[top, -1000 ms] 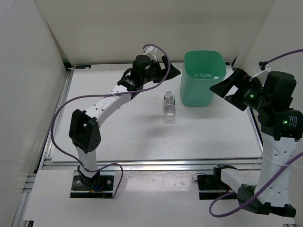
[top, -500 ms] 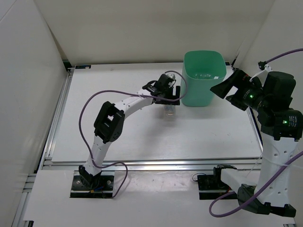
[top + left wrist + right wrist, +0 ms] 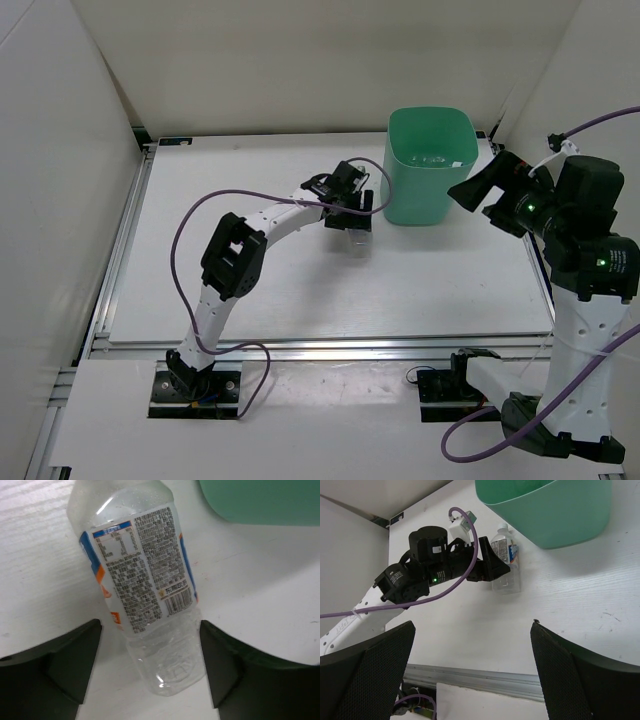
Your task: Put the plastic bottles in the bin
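Observation:
One clear plastic bottle (image 3: 358, 243) with a blue and orange label lies on the white table, just left of the mint-green bin (image 3: 430, 200). My left gripper (image 3: 354, 214) is low over it and open. In the left wrist view the bottle (image 3: 145, 580) lies between the two fingers, with a gap on the left side only, and the gripper (image 3: 150, 672) straddles its base end. The bin's wall (image 3: 265, 500) is at the top right there. My right gripper (image 3: 472, 190) hangs open and empty, high beside the bin's right side. The right wrist view shows the bottle (image 3: 506, 555), the bin (image 3: 550, 510) and the left gripper. The other bottles do not show clearly.
Pale clear shapes (image 3: 432, 158) show at the bottom of the bin. White walls close the table at the left, back and right. A metal rail (image 3: 320, 348) runs along the near edge. The left arm's purple cable (image 3: 190, 225) loops over the table.
My left arm swung from the back of the table down over the bottle, with its fingers either side of it. The right arm has barely moved.

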`<state>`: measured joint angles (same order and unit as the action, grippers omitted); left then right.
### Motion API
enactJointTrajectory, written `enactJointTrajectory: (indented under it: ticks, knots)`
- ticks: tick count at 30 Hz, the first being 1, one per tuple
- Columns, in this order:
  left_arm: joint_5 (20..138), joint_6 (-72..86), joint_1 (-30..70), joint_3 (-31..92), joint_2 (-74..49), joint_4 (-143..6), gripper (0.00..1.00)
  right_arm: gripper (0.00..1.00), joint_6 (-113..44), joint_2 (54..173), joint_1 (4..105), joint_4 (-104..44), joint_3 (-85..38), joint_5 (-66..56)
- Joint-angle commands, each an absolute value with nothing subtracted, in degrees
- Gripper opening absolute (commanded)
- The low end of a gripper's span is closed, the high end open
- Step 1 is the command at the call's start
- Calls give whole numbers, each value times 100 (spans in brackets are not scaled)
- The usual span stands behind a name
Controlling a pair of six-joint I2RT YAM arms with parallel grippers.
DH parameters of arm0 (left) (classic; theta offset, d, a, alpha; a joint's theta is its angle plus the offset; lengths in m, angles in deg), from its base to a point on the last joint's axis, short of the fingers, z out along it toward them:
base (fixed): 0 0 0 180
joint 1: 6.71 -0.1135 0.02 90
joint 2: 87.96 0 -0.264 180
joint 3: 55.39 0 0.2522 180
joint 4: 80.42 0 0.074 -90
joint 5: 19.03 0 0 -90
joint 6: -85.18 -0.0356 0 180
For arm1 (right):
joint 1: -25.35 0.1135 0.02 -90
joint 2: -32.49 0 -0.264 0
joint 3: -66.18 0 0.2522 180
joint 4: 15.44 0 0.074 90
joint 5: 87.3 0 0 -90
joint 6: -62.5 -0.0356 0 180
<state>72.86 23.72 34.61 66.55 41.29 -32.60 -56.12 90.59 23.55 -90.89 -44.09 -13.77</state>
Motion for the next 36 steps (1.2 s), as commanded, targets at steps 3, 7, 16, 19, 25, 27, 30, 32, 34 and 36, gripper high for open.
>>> enactJointTrajectory:
  ticks: [3, 7, 16, 19, 25, 27, 30, 32, 34, 36]
  knots:
    - [7694, 2375, 3355, 6507, 4160, -2966, 73, 100, -5483, 9049, 2342, -9020, -4311, -1303]
    - [7809, 2489, 3232, 6376, 4010, -2966, 64, 100, -5536, 9111, 2342, -9020, -4311, -1356]
    - [7704, 2603, 2942, 6217, 3333, -2966, 48, 100, -5641, 9164, 2342, -8914, -4206, -1462]
    - [7704, 2603, 2880, 6217, 3271, -2966, 48, 100, -5642, 9164, 2342, -8914, -4206, -1523]
    - [7590, 2857, 2600, 6769, 2868, -2966, 42, 100, -5642, 9164, 2342, -8861, -4154, -1523]
    - [7528, 2919, 2528, 7311, 2867, -2966, 41, 100, -5642, 9111, 2342, -8861, -4153, -1471]
    - [7703, 3042, 2424, 8068, 3007, -2966, 41, 100, -5642, 9111, 2342, -8861, -4100, -1470]
    - [7905, 3182, 2423, 8938, 3244, -2966, 41, 100, -5642, 9111, 2342, -8861, -4100, -1470]
    - [8020, 3297, 2423, 9771, 3489, -2966, 41, 100, -5642, 9111, 2342, -8861, -4100, -1470]
    - [8177, 3499, 2371, 10257, 3544, -3202, 41, 100, -5642, 9111, 2342, -8861, -4153, -1470]
